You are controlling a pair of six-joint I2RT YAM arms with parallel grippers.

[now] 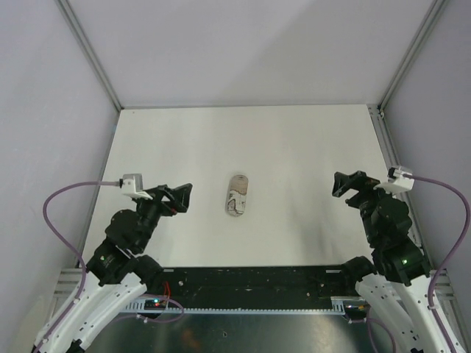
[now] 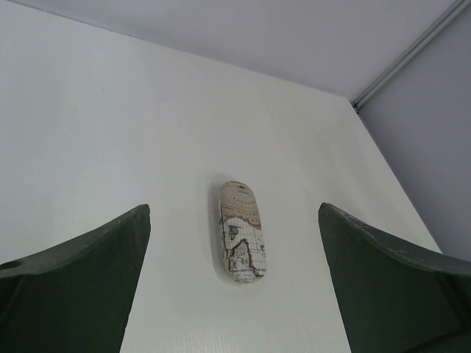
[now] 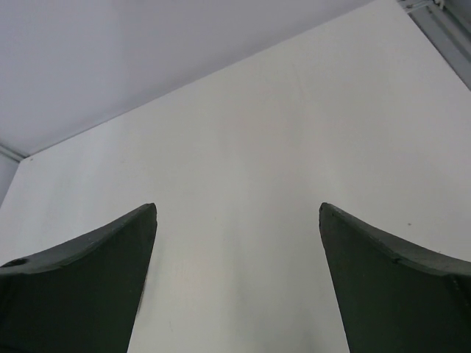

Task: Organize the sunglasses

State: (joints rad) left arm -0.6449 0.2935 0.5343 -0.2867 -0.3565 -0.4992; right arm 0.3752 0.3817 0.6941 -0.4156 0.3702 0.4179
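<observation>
The sunglasses are out of view in every frame. A beige-grey oval case (image 1: 237, 195) with a map print lies shut in the middle of the table; it also shows in the left wrist view (image 2: 241, 232). My left gripper (image 1: 182, 197) is open and empty, to the left of the case and apart from it. In its wrist view the gripper (image 2: 234, 220) frames the case between its fingers. My right gripper (image 1: 344, 185) is open and empty, to the right of the case, and its wrist view (image 3: 237, 217) shows only bare table.
The white table (image 1: 294, 147) is bordered by grey walls with metal rails at the left and right edges (image 1: 383, 140). A black strip (image 1: 250, 283) runs along the near edge between the arm bases.
</observation>
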